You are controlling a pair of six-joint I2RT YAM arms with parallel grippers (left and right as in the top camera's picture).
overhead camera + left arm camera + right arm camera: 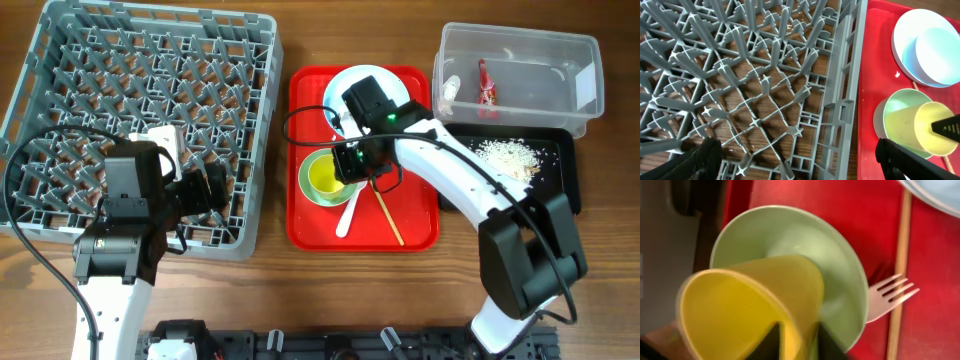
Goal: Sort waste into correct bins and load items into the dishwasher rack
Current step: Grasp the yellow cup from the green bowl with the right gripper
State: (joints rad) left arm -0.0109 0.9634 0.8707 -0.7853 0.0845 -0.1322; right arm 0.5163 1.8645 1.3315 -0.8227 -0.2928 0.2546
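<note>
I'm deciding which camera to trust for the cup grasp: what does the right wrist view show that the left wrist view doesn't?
Right wrist only: the tines of the fork beside the green bowl. Left wrist only: the dishwasher rack and the small light blue bowl on the plate. Both: the right hand's fingers on the yellow cup tilted over the green bowl, on the red tray.

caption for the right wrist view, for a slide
Right pincer grips the tilted cup by its rim over the bowl, fork and stick alongside.

The green bowl (790, 235) hides the fork's (890, 296) handle.
</note>
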